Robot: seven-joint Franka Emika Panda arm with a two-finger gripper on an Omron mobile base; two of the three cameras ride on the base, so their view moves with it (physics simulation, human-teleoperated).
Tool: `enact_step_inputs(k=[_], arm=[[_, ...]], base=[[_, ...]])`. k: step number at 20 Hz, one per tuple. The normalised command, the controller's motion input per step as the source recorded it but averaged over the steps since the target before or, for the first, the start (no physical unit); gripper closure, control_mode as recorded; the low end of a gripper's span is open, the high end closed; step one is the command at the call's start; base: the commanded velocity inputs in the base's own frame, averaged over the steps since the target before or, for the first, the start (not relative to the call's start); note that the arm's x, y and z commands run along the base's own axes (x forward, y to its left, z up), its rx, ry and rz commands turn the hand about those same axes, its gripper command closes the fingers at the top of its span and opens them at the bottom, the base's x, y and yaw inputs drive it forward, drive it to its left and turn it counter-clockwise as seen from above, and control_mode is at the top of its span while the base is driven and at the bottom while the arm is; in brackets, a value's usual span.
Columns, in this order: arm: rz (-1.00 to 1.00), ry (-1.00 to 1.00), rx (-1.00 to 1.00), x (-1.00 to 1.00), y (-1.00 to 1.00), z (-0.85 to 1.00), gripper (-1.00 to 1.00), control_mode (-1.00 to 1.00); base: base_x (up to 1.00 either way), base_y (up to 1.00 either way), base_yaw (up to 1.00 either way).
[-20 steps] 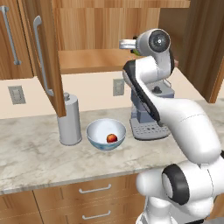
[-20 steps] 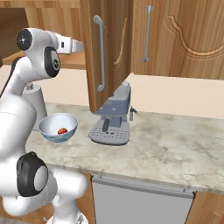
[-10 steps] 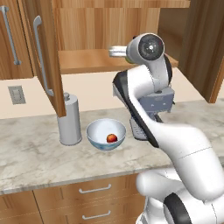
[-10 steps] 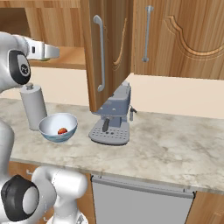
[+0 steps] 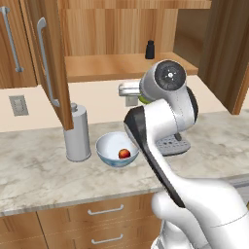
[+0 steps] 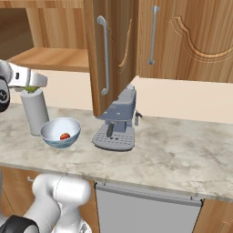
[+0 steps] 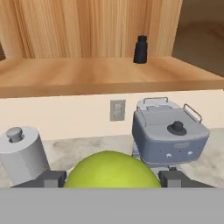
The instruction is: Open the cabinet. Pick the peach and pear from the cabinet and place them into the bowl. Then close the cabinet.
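The pear [image 7: 111,169] sits clamped between the gripper's [image 7: 111,177] two dark fingertips [image 7: 53,178], filling the gap — a yellow-green sliver of it also peeks out under the hand in the right base view. It hangs above the counter [image 5: 39,177], just right of the grey canister [image 5: 77,133], below the shelf of the open cabinet [image 5: 51,58]. The peach [image 5: 124,153] lies in the pale bowl [image 5: 109,153] on the counter, between the canister and the coffee machine [image 6: 116,120]. A small dark bottle [image 5: 150,49] stands on the cabinet shelf — right of the middle.
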Motion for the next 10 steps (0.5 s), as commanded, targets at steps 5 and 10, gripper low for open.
enact_step_inputs(k=[5, 10], arm=[[0.06, 0.07, 0.01, -0.18, 0.07, -0.41, 1.0, -1.0], [0.04, 0.02, 0.12, 0.03, 0.0, -0.71, 1.0, -1.0]], base=[[0.0, 0.0, 0.0], [0.0, 0.0, 0.0]])
